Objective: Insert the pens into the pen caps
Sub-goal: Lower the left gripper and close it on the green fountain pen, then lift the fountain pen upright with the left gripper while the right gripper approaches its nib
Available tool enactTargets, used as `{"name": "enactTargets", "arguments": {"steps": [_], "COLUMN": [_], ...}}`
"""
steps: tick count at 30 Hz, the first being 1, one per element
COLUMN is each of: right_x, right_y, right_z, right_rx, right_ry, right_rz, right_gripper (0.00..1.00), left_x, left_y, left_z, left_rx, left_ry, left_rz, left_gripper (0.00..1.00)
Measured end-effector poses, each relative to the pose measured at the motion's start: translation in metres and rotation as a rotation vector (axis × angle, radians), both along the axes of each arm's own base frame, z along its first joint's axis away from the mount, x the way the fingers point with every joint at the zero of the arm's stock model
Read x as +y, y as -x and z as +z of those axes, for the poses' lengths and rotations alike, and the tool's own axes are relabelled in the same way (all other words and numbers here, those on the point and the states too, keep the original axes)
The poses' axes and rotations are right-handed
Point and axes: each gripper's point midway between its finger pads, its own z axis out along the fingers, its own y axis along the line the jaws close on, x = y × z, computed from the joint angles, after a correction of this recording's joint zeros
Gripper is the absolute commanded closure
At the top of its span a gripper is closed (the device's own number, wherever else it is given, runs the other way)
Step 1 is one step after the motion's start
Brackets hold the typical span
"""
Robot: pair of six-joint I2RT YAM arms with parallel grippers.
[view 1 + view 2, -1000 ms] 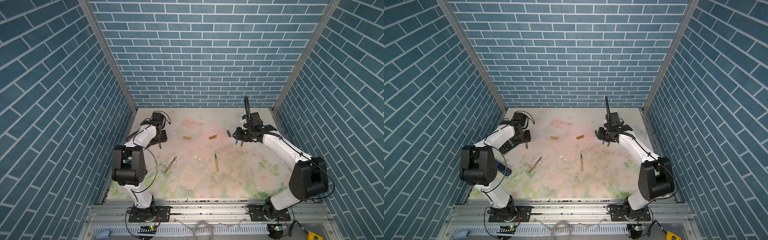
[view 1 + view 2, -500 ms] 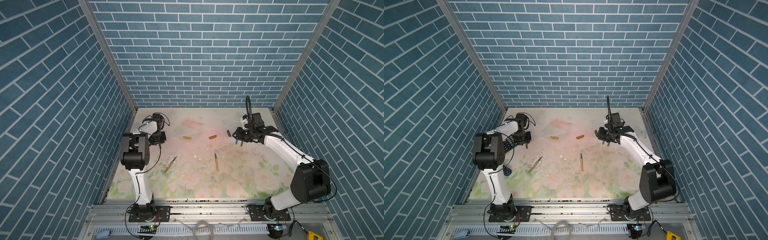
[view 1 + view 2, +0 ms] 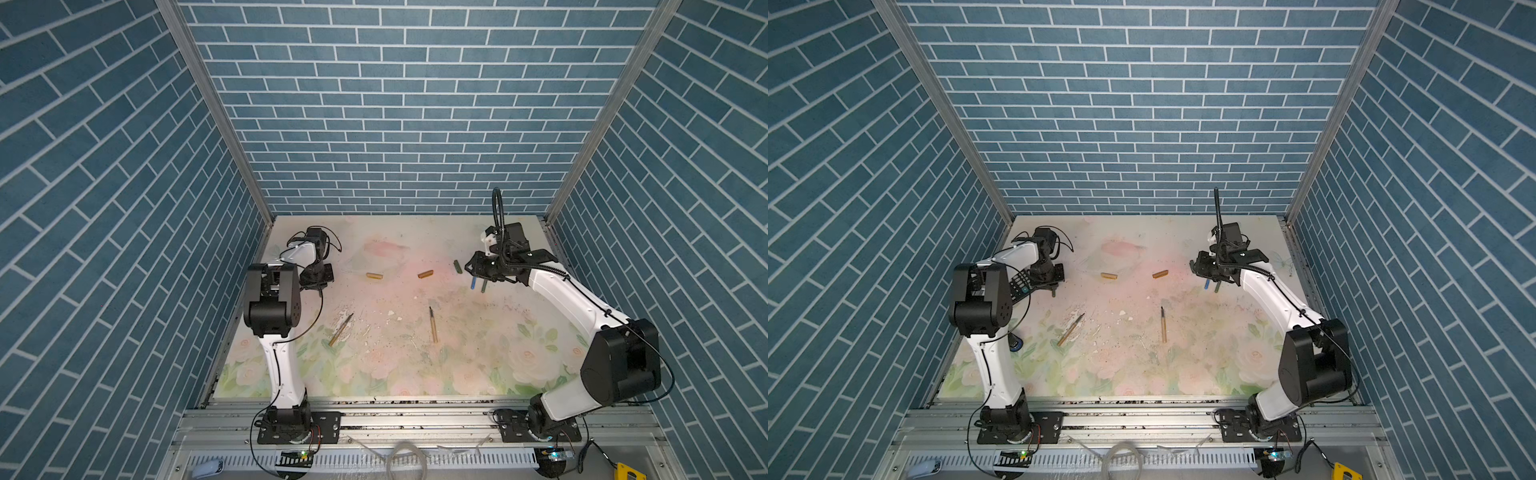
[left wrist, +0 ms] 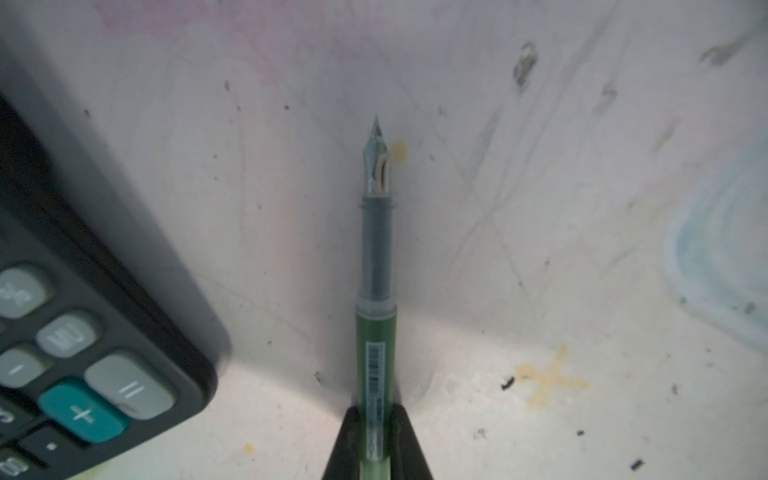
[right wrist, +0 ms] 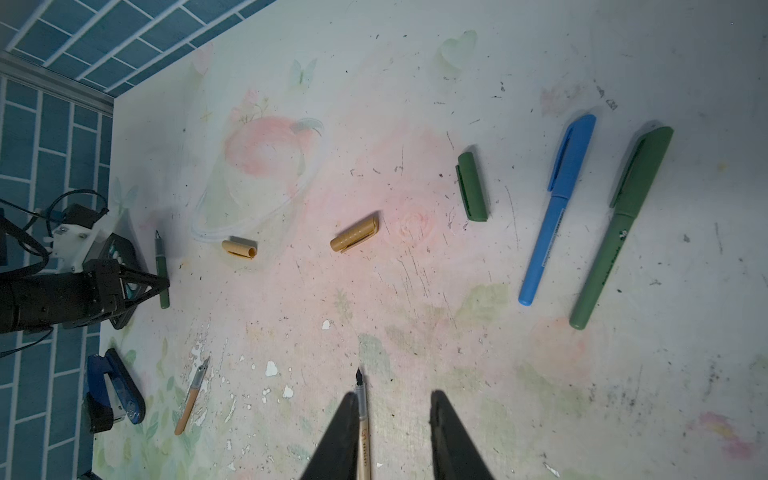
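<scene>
White arm shells (image 3: pixel 282 370); black joints (image 3: pixel 272 307); black cables (image 5: pixel 20 237); left tool (image 4: pixel 376 415) black, tapered.

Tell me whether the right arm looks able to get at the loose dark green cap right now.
Likely yes. The right gripper is open and empty, and the dark green cap lies alone on the table close by; the capped blue pen lies apart.

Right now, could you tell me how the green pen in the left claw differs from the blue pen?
The green pen is uncapped, nib bare; the blue pen is capped. The left claw pinches the green pen; the blue pen lies free. Both are slim pens.
</scene>
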Motion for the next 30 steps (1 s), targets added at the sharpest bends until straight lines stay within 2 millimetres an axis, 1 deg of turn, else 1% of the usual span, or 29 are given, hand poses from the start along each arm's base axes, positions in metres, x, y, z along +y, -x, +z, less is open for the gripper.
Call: {"name": "enactTargets", "arguments": {"steps": [3,6,8,11,14,16,19,21,24,27,30], "right_x": [0.002,0.004,0.005,0.005,0.003,0.001,-0.003,-0.004,-0.001,0.01,0.026], "right_y": [0.001,0.002,0.004,0.01,0.016,0.022,0.032,0.039,0.05,0.062,0.069], "right_z": [0.001,0.003,0.005,0.007,0.013,0.016,0.021,0.026,0.043,0.07,0.099], "right_rx": [0.0,-0.008,-0.019,-0.028,-0.046,-0.063,-0.086,-0.11,-0.175,-0.266,-0.351], "right_ry": [-0.006,-0.009,-0.013,-0.015,-0.02,-0.02,-0.018,-0.025,-0.068,-0.149,-0.24], "right_rz": [0.005,0.011,0.017,0.022,0.022,0.027,0.037,0.044,0.067,0.116,0.174], "right_gripper": [0.69,0.69,0.69,0.69,0.69,0.69,0.69,0.68,0.63,0.54,0.51], "left_x": [-0.004,-0.013,-0.024,-0.047,-0.082,-0.112,-0.16,-0.19,-0.227,-0.256,-0.279], "left_y": [-0.003,-0.002,0.0,-0.002,-0.004,-0.002,0.011,0.028,0.052,0.071,0.084], "left_z": [0.001,0.005,0.015,0.047,0.089,0.116,0.147,0.162,0.179,0.192,0.207], "left_rx": [-0.019,-0.056,-0.092,-0.209,-0.356,-0.461,-0.598,-0.677,-0.76,-0.809,-0.84], "left_ry": [0.011,0.026,0.03,0.044,0.071,0.103,0.194,0.28,0.407,0.524,0.621], "left_rz": [-0.008,-0.028,-0.053,-0.105,-0.186,-0.257,-0.372,-0.45,-0.549,-0.634,-0.703], "left_gripper": [1.0,1.0,1.0,1.0,1.0,1.0,1.0,1.0,1.0,1.0,1.0]}}
